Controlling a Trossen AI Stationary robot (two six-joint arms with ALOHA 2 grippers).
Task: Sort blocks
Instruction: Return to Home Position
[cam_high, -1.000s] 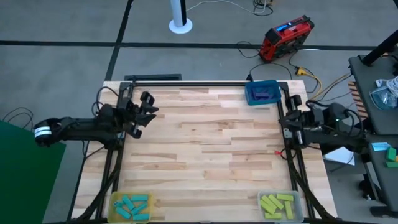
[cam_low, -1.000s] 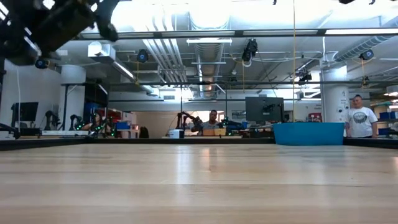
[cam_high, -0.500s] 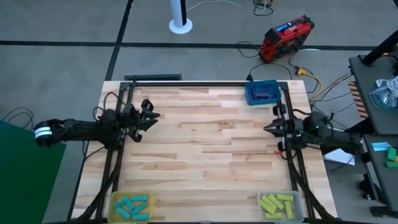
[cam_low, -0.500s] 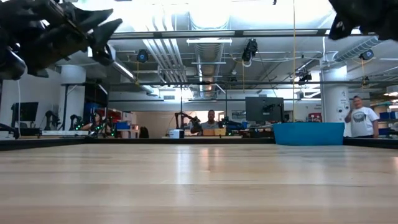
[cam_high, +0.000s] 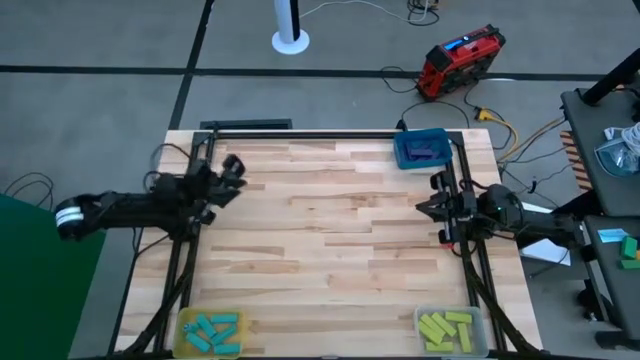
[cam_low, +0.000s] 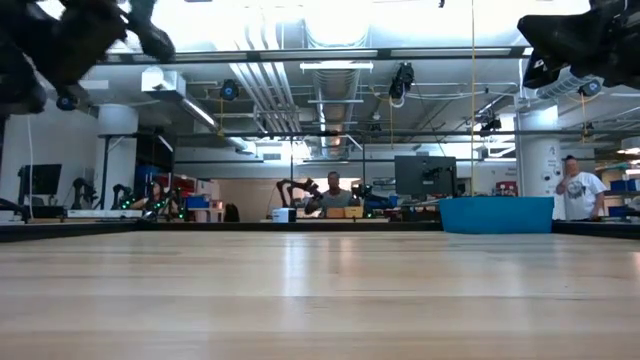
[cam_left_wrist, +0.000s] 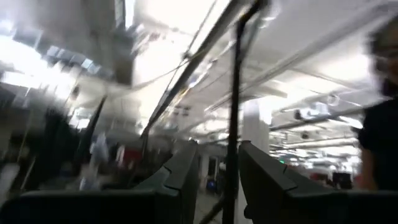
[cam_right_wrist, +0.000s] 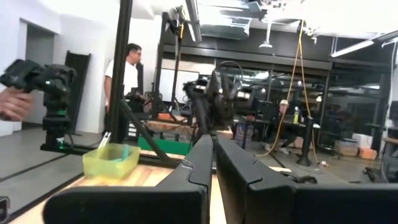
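**Left gripper (cam_high: 230, 176) slightly open, right gripper (cam_high: 428, 206) closed, both empty above the table (cam_high: 330, 235)**

Left gripper hovers over the table's left edge, toward the far side. In its wrist view the two fingers (cam_left_wrist: 183, 177) stand a little apart, with nothing between them. The right gripper hovers over the right edge with its tips pointing toward the middle of the table. Its fingers (cam_right_wrist: 202, 163) are pressed almost together, leaving only a thin slit, and they grip nothing. In the low view both arms sit at the top corners, well above the boards.

The cyan blocks (cam_high: 212, 330) lie heaped in the yellow tray (cam_high: 183, 335) at the near-left corner. The yellow-green blocks (cam_high: 445, 327) lie in the clear tray (cam_high: 420, 335) at the near-right corner. The dark purple blocks (cam_high: 426, 152) lie in the blue tray (cam_high: 400, 150) at the far edge, right of the middle and near the right gripper.

Beyond the table's far right, a person in a white shirt (cam_low: 575, 190) stands in the room.
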